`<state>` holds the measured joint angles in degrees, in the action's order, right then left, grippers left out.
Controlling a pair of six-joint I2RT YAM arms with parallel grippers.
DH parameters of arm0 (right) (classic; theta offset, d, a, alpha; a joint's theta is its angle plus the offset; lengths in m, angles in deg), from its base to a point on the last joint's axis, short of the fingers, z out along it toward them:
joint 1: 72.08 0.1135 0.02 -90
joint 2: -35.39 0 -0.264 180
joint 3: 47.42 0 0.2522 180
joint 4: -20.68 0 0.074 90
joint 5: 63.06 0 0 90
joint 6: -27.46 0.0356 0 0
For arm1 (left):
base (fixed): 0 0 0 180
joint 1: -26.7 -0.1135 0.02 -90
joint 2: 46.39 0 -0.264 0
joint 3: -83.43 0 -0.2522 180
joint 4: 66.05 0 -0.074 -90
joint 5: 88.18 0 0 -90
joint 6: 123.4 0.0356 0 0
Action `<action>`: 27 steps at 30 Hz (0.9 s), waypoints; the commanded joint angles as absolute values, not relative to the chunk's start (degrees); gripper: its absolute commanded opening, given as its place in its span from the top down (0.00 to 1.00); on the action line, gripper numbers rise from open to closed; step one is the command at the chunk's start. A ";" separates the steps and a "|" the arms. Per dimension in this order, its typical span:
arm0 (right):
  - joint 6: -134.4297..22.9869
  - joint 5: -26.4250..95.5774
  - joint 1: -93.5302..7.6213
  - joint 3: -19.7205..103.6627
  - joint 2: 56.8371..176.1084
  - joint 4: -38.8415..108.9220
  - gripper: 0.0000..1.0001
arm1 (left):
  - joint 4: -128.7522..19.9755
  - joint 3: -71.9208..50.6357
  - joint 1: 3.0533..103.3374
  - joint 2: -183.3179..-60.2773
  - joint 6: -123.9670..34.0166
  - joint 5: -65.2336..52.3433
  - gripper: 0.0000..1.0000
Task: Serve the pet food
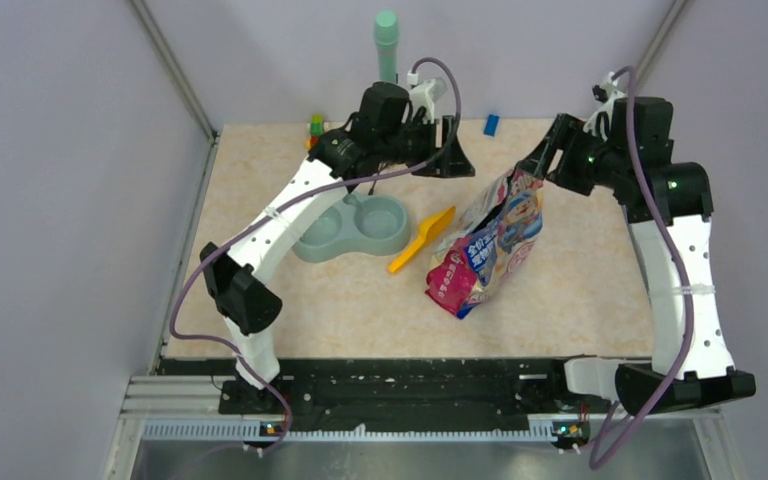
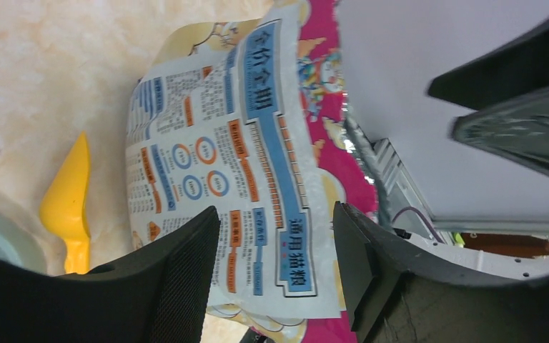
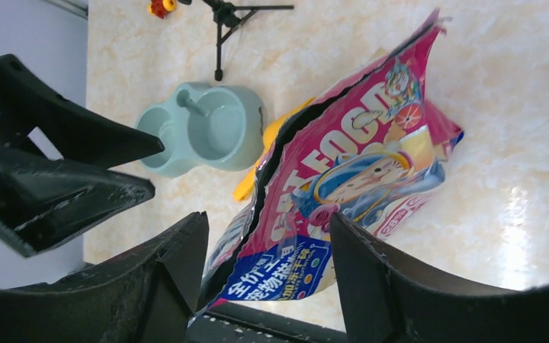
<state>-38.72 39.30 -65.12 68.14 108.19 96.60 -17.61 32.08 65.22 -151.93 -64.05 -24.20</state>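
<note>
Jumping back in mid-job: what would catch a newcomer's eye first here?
The glossy pink-and-blue cat food bag, torn open at the top, stands right of centre. The left gripper and right gripper, both open, hover by its mouth. To its left lie a yellow scoop and an empty-looking pale green double bowl.

**Fig. Materials and finishes around my fingers.**
My left fingers are matt black plastic with a finely ribbed inner pad. My right fingers are the same, scuffed pale. At frame centre, the bag is glossy printed film, creased, with a ragged open edge. The scoop is smooth yellow plastic. The double bowl is smooth pale-green plastic with a satin finish. The table top is smooth, mottled beige like marble. At the bottom of the top view, the rail is bare silvery metal.
</note>
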 commanded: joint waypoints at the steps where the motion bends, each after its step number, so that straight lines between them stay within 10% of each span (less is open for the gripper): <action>1: -31.63 41.81 -65.25 63.15 106.97 91.79 0.36 | -15.47 36.78 66.80 -152.63 -59.89 -25.26 0.37; 15: -23.73 40.76 -64.00 49.97 104.74 83.87 0.62 | -12.60 38.00 70.72 -155.89 -58.09 -26.27 0.38; 21: -24.14 41.17 -64.02 50.51 104.84 83.52 1.00 | -13.10 40.38 70.80 -156.80 -58.89 -25.27 0.35; 27: -25.48 43.65 -64.03 49.85 104.07 80.99 1.00 | -19.27 40.26 71.52 -157.14 -62.76 -22.02 0.33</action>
